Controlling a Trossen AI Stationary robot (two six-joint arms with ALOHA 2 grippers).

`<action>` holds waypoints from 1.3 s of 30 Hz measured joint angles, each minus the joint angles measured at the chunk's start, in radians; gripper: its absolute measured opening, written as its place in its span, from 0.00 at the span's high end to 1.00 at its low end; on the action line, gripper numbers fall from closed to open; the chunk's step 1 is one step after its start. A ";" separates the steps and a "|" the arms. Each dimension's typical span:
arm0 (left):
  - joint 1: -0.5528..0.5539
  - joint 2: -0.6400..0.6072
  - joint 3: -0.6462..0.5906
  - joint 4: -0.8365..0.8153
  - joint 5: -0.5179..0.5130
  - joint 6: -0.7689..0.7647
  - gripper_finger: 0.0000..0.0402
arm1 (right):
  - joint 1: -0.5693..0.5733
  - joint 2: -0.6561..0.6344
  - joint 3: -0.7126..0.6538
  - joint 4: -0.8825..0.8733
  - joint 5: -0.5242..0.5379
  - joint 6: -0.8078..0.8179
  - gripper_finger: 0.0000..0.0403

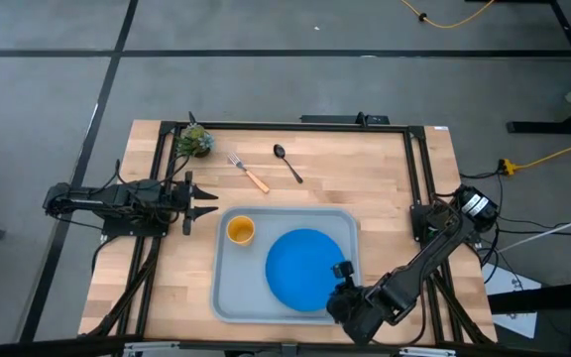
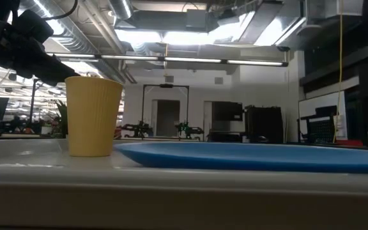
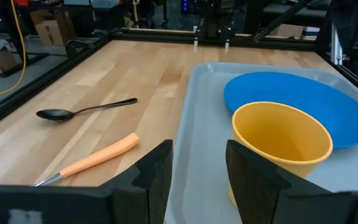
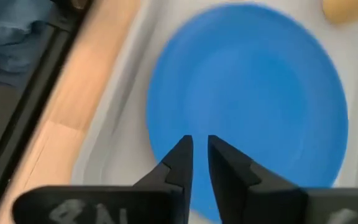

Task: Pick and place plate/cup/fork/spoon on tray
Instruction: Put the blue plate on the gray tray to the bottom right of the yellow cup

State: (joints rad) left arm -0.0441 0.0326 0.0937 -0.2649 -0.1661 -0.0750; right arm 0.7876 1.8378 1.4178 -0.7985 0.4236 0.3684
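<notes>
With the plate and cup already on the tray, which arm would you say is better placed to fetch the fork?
Left, probably. The left end effector is open at the tray's left edge, nearer the fork. The right end effector sits over the plate, across the tray.

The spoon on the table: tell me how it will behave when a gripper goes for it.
The spoon looks all metal, so probably stiff, and light given its thin handle. It lies flat on the bare wood table, so fingers may struggle to get under the handle. Its glossy surface in the left wrist view suggests it could slip or pivot on its rounded bowl if pushed.
</notes>
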 joint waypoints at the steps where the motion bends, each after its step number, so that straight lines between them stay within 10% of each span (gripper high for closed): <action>1: 0.000 0.000 0.000 0.000 0.000 0.000 0.64 | 0.000 0.000 0.000 -0.032 -0.008 0.068 0.87; 8: 0.000 0.000 0.000 0.000 0.000 0.000 0.64 | -0.015 0.001 -0.020 -0.225 -0.111 0.412 0.88; 39: 0.000 0.000 0.000 0.000 -0.008 0.026 0.64 | -0.171 -0.120 -0.442 0.152 -0.338 0.273 0.88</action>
State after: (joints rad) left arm -0.0442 0.0326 0.0933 -0.2646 -0.1743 -0.0490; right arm 0.6169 1.7174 0.9756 -0.6470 0.0859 0.6410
